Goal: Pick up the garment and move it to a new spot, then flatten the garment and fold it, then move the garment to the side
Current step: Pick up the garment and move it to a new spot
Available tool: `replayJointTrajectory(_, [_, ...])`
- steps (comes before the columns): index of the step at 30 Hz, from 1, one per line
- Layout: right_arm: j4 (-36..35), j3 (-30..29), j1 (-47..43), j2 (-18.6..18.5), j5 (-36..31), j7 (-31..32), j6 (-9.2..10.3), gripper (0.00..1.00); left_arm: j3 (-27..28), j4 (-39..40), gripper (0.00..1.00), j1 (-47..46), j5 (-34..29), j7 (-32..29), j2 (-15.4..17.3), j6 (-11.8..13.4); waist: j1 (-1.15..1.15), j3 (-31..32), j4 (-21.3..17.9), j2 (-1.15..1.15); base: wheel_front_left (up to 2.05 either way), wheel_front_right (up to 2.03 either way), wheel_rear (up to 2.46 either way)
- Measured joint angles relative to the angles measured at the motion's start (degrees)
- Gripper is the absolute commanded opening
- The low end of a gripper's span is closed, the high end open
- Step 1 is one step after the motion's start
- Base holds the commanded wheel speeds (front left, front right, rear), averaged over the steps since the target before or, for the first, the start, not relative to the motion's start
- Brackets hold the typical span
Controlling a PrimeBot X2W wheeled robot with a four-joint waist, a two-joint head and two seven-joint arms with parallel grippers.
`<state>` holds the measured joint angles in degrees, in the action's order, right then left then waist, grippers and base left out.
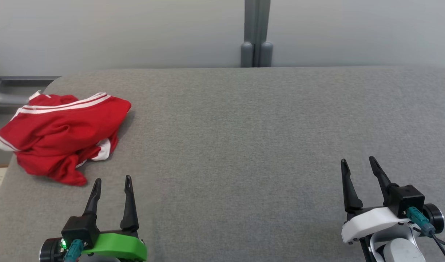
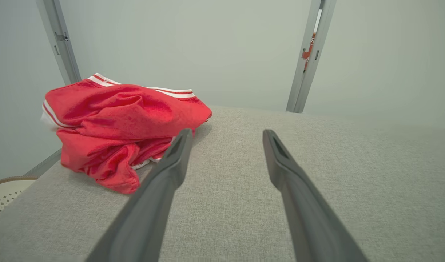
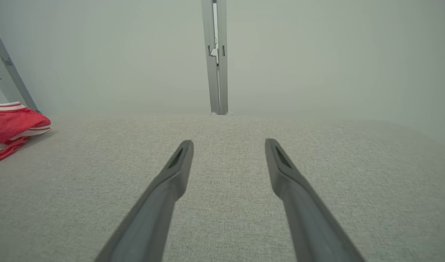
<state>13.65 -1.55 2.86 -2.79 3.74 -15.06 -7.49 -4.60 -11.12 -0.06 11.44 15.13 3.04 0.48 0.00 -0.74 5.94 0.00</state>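
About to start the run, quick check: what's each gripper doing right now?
Left gripper: open, holding nothing, clear of the red white-striped garment.
Right gripper: open, holding nothing.

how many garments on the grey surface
1: a crumpled red garment with white stripes, far left on the grey fabric surface, ahead of the left gripper. Folds may hide more.

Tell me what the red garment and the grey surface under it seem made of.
Red garment: probably a soft, matte knit sports fabric, judging by its limp crumples and slightly fuzzy face; the fibre cannot be told. Grey surface: seemingly woven upholstery cloth, matte, with a fine flecked weave.
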Motion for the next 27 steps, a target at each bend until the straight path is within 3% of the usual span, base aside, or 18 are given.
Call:
replayJointTrajectory(16, [0.5, 1.7, -1.3, 0.0, 0.6, 0.0, 0.00, 1.00, 0.6, -0.1, 1.00, 2.3, -0.2, 0.0, 1.4, 0.7, 0.00, 1.3, 16.1, 0.00, 0.00, 0.00, 0.00])
replayJointTrajectory(21, [0.9, 5.0, 0.5, 0.0, 0.5, 0.0, 0.00, 1.00, 2.9, 1.8, 1.00, 4.3, 0.7, 0.0, 1.6, 2.3, 0.00, 1.4, 21.0, 0.00, 0.00, 0.00, 0.00])
replayJointTrajectory(27, [2.2, 7.5, 3.2, 0.1, 0.3, 0.0, -0.01, 1.00, 4.7, 4.4, 1.00, 6.2, 1.6, 0.0, 1.6, 3.9, 0.00, 0.5, 24.1, 0.00, 0.00, 0.00, 0.00])
